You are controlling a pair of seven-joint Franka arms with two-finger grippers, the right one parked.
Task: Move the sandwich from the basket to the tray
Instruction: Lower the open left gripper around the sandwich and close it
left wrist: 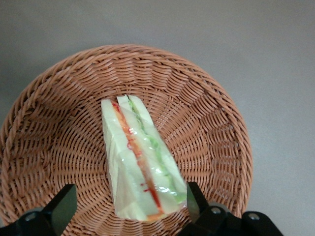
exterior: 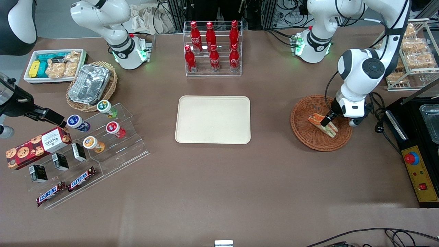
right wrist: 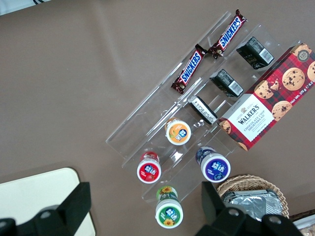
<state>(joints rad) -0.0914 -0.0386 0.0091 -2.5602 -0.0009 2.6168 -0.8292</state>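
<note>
gripper [left wrist: 125, 204] low over basket [left wrist: 216, 123], fingers spread wide, holding nothing | still above wide end of sandwich [left wrist: 140, 164] | long axis pointing away from wrist, crosswise to fingers

Bare table separates basket [exterior: 321, 122] and tray [exterior: 213, 119].

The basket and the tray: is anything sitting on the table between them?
No. In the front view, only bare brown table separates basket from tray; the gripper is over the basket.
</note>
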